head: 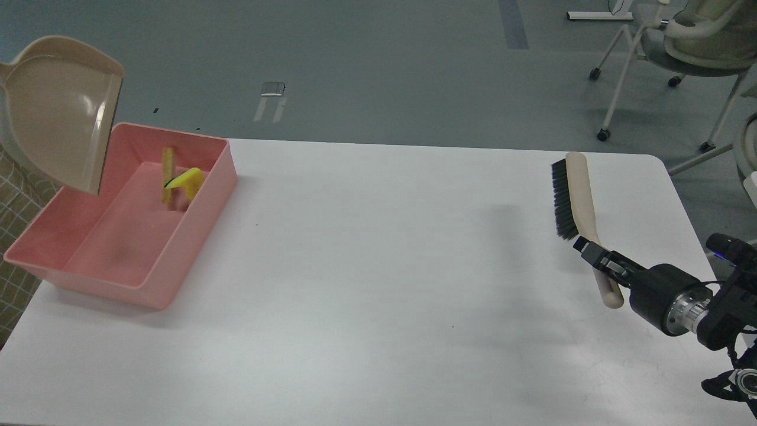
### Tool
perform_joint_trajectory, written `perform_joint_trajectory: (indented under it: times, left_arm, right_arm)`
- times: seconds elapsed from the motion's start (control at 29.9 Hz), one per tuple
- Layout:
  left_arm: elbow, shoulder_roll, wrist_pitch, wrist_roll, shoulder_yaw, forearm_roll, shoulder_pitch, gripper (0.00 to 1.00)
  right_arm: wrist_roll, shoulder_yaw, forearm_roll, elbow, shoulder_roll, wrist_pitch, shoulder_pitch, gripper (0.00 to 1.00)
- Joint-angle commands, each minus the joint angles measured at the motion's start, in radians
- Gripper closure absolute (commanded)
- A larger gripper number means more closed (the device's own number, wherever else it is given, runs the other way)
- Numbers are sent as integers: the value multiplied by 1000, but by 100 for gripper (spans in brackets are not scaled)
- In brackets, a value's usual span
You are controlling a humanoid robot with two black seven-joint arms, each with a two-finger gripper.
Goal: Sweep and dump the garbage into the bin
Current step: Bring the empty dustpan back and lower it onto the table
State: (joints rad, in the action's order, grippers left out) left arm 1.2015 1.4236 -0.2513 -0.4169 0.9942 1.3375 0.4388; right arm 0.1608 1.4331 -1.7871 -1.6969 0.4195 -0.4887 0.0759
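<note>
Nearest the camera, at the lower right, the right gripper (598, 255) comes in over the white table (378, 284), its black fingers (591, 248) closed around the handle of the beige brush (576, 201). That brush is held above the right side of the table with its black bristles facing left and its rounded handle end sticking out just below the fingers. Far across the table, at the left edge, sits the pink bin (201, 219). Inside it, toward the far end, lie the two scraps of garbage: the yellow chunk (188, 180) and, touching it, a pale tan piece (168, 177) that stands nearly upright on edge. A beige dustpan (59, 112) hangs tilted above the bin's left end, its open lip pointing down toward the tub. Whatever holds the dustpan is outside the view, so the left gripper cannot be seen. Beyond the table, an office chair (680, 47) stands on the grey floor at the upper right.
</note>
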Motion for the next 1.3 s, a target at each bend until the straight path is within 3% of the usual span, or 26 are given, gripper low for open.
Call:
perform_joint_trajectory:
  times: [0.0, 0.17, 0.23, 0.3, 0.37, 0.57, 0.77, 0.97, 1.27]
  left_arm:
    - [102, -6, -63, 20, 4, -56, 124, 100]
    - [130, -78, -102, 95, 6, -372, 159, 100]
    - [130, -167, -108, 128, -5, -503, 152, 100]
    - [129, -346, -108, 188, -23, -535, 144, 100]
    - [125, -434, -105, 205, -45, -535, 143, 100]
    - [93, -768, -16, 208, -120, -545, 91, 100]
    - [-11, -1038, 42, 210, -215, -535, 52, 100]
    - [-151, -1149, 61, 181, -264, -534, 25, 100]
    - [-158, -1166, 96, 167, -295, -433, -21, 100]
  right_arm:
    - [0, 12, 0, -4, 1, 0, -1, 100]
    - [0, 49, -6, -3, 41, 0, 12, 100]
    - [0, 55, -6, -3, 85, 0, 24, 100]
    - [0, 72, -6, -1, 114, 0, 39, 100]
    - [0, 93, -6, 2, 130, 0, 44, 100]
    - [-13, 125, -8, 86, 234, 0, 48, 100]
    - [-21, 125, -9, 123, 245, 0, 48, 100]
    - [-21, 112, -11, 132, 274, 0, 53, 100]
    - [-21, 14, -15, 141, 274, 0, 45, 100]
